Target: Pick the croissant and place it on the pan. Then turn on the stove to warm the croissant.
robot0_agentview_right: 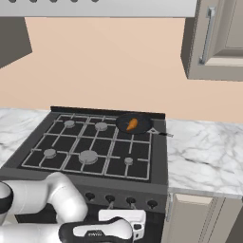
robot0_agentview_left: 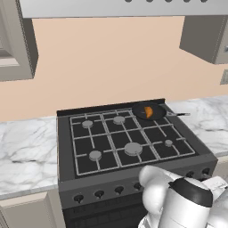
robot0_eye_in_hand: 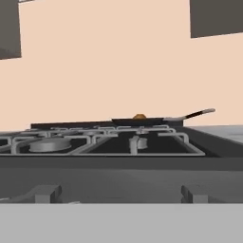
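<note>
Now I see the croissant (robot0_agentview_left: 148, 111) lying in the pan (robot0_agentview_left: 141, 107) on the back right burner of the stove (robot0_agentview_left: 67, 171), while my pincer (robot0_agentview_right: 137, 231) hangs low, spread wide, by the front knobs (robot0_agentview_right: 130, 201).

My stove (robot0_agentview_left: 129, 147) sits mid-frame in the left base view, with counter (robot0_agentview_left: 26, 151) on both sides of it. The pan (robot0_agentview_left: 148, 111) rests on its back right burner, upper right of the grates, handle pointing right. The croissant (robot0_agentview_left: 148, 111) lies in the pan. Knobs (robot0_agentview_left: 99, 194) line the stove's front edge, below the grates.
</note>
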Tool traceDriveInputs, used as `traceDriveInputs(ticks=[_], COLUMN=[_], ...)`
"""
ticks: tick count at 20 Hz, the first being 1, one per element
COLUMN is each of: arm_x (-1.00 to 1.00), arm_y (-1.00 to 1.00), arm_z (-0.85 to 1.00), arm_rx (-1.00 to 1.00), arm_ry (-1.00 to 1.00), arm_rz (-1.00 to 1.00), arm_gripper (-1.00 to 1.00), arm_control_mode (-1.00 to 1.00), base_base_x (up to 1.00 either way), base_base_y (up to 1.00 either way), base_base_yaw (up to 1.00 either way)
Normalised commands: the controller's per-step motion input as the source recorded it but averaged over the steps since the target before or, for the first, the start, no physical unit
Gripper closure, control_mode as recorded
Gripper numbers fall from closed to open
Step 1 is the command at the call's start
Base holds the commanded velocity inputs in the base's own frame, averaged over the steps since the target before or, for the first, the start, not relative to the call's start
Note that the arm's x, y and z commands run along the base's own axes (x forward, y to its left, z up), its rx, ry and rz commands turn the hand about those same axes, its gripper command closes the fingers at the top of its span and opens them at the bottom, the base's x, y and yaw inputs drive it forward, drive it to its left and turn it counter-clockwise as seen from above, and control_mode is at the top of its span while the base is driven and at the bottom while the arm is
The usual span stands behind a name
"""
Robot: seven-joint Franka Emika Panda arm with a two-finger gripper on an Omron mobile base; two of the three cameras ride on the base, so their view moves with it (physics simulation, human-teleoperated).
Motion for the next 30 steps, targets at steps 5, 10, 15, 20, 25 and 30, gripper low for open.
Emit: traceDriveInputs(ticks=[5, 10, 15, 20, 25, 30], arm_x=[0.11, 0.15, 0.13, 0.08, 0.01, 0.10], arm_y=[-0.02, -0.10, -0.21, -0.15, -0.04, -0.08], arm_z=[-0.20, -0.14, -0.17, -0.25, -0.27, -0.19], arm_rx=[0.00, 0.00, 0.00, 0.00, 0.00, 0.00], arm_ry=[0.00, 0.00, 0.00, 0.00, 0.00, 0.00], arm_rz=[0.00, 0.00, 0.00, 0.00, 0.00, 0.00], arm_gripper=[-1.00, -1.00, -1.00, -1.00, -1.00, -1.00], arm_control_mode=[-1.00, -1.00, -1.00, -1.00, -1.00, -1.00], base_base_x=[0.00, 0.00, 0.00, 0.00, 0.00, 0.00], base_base_y=[0.00, 0.00, 0.00, 0.00, 0.00, 0.00], base_base_yaw=[0.00, 0.00, 0.00, 0.00, 0.00, 0.00])
